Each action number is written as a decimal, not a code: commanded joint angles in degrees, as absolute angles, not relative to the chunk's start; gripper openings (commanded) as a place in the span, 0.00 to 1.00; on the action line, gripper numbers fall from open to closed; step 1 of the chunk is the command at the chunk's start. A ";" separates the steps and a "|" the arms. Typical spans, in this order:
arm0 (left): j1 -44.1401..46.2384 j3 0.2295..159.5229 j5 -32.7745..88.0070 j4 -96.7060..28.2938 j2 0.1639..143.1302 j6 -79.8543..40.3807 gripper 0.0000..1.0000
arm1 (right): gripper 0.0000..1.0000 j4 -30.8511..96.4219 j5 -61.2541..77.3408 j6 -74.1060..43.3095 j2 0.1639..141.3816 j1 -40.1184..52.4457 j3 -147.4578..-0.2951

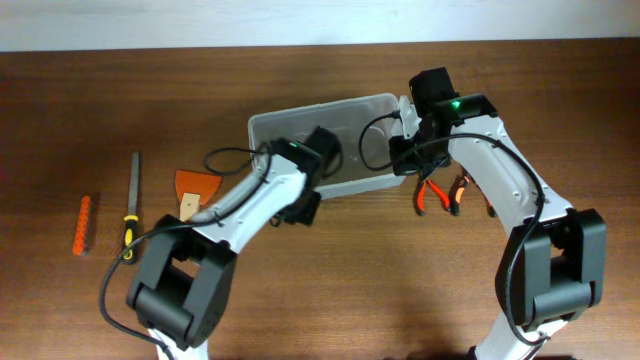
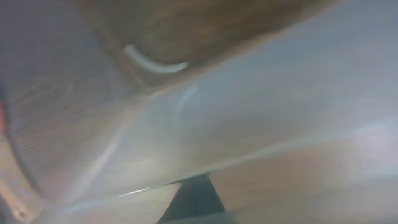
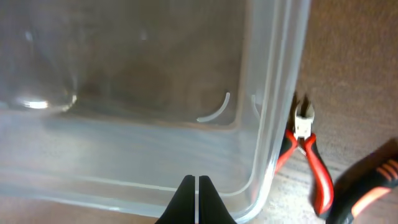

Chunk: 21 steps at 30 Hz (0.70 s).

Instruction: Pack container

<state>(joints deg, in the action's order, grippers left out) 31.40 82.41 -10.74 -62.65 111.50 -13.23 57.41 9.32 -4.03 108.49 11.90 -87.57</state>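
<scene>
The clear plastic container [image 1: 350, 120] lies on the table's middle, tilted a little in plan, with nothing visible inside. My left gripper [image 1: 305, 190] is against its front left wall. In the left wrist view the blurred plastic [image 2: 249, 112] fills the frame and the fingers [image 2: 196, 196] show as one dark wedge, shut, with the tip at the plastic's edge. My right gripper [image 1: 408, 160] is at the container's right end. In the right wrist view its fingers [image 3: 196, 186] are shut and empty, over the near rim [image 3: 124, 186] by the corner.
Red-handled pliers [image 1: 432, 195] [image 3: 308, 155] and an orange-and-black handled tool [image 1: 459, 190] [image 3: 376, 186] lie just right of the container. An orange scraper [image 1: 192, 187], a yellow-handled file [image 1: 133, 195] and an orange bit holder [image 1: 83, 225] lie at the left.
</scene>
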 commanded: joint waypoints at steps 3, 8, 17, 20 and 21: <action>27.20 82.61 -11.84 -61.98 111.42 -13.39 0.02 | 0.04 58.74 9.85 -3.20 109.38 12.49 -88.62; 24.97 83.37 -9.23 -63.20 110.02 -14.79 0.02 | 0.04 59.33 9.87 -3.22 109.27 12.40 -88.79; 19.55 89.19 -13.63 -68.53 97.25 -14.79 0.10 | 0.04 60.14 8.01 -3.29 102.76 11.03 -99.55; 15.70 89.19 -17.15 -69.04 93.45 -14.79 0.23 | 0.04 60.71 6.33 -3.49 101.27 8.25 -103.94; 14.00 89.19 -18.11 -69.36 92.42 -14.76 0.23 | 0.04 60.73 6.31 -3.49 101.27 7.03 -104.66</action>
<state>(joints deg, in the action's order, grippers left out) 17.50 88.51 -13.28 -68.45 95.79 -14.39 60.42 8.40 -3.84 105.06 10.20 -100.90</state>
